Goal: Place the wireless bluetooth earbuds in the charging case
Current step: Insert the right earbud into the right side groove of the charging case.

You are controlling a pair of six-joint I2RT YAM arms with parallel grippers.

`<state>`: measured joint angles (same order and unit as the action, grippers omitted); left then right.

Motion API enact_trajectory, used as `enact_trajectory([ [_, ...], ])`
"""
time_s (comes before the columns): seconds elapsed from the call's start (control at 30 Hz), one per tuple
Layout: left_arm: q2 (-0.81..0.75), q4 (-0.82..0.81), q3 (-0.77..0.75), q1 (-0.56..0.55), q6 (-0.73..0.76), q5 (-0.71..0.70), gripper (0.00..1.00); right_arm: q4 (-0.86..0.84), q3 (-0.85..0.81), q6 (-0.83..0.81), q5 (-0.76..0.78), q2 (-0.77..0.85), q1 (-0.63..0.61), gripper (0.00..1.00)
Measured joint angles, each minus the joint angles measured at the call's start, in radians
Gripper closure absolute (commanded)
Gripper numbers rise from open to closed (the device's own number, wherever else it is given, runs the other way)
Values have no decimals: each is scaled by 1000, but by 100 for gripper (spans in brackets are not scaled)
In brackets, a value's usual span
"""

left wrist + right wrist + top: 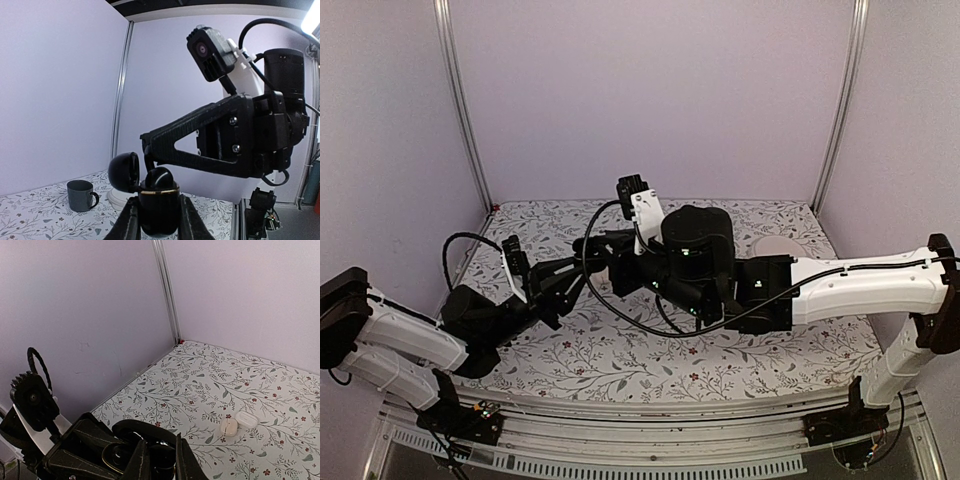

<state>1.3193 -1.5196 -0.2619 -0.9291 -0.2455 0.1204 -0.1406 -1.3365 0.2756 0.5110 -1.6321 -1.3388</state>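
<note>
Charging case (159, 214), black, lid open: pinched by left gripper (159, 202). Right gripper (161, 445) at its mouth, jaws narrow; whether pinching anything, cannot tell.

Loses the base of the charging case (157, 210) to the bottom edge, down between the fingers of the left gripper (158, 200). Cannot tell whether the glossy earbud (161, 177) at the case's mouth is pinched by the right gripper (149, 161) or sitting free. Shows only a sliver of a white dish (116, 200) past the left gripper, behind the open lid (124, 172). Cannot identify a white pebble (246, 419) and a white bit (229, 426) far ahead of the right gripper: too small. From above, shows case and both sets of fingertips left of the right arm's black wrist (698, 255).
</note>
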Motion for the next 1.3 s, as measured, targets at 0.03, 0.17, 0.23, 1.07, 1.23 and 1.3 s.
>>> enact_trajectory([
  [0.03,0,0,0,0,3,0,100,0,0,0,0,0,0,88],
  [0.17,0,0,0,0,10,-1,100,1,0,0,0,0,0,87],
  [0.23,0,0,0,0,10,-1,100,1,0,0,1,0,0,85],
  [1.07,39,0,-1,3,16,-3,100,36,0,0,27,-9,0,82],
  [1.23,39,0,-1,5,18,-6,100,36,0,0,28,-9,0,77],
  [1.3,39,-1,-9,11,18,-21,100,51,0,1,3,-11,-5,76],
])
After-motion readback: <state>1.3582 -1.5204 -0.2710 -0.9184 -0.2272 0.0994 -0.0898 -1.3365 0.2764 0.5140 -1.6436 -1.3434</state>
